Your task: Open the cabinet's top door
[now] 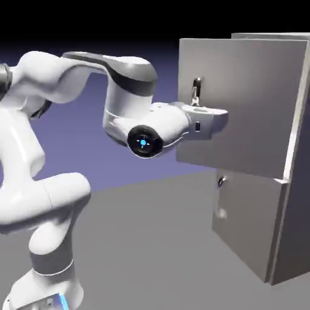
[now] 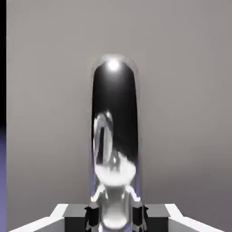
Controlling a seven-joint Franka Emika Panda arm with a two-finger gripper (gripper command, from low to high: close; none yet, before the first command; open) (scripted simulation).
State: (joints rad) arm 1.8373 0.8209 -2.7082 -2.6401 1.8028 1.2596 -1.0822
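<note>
Gripping the silver bar handle (image 2: 114, 136) of the top door (image 1: 248, 103), my fingers (image 2: 93, 216) sit closed on either side of it, the bar running straight up between them. Its grey panel stands swung out from the cabinet (image 1: 296, 181) behind it, above the shorter lower door (image 1: 245, 224).

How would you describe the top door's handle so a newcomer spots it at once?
Start at the tall grey cabinet on the exterior view's right and take its larger upper panel, the top door, swung slightly ajar. Near that door's free edge stands the handle, a long mirror-bright vertical bar between the gripper fingertips. The lower door's handle is a small knob.
</note>
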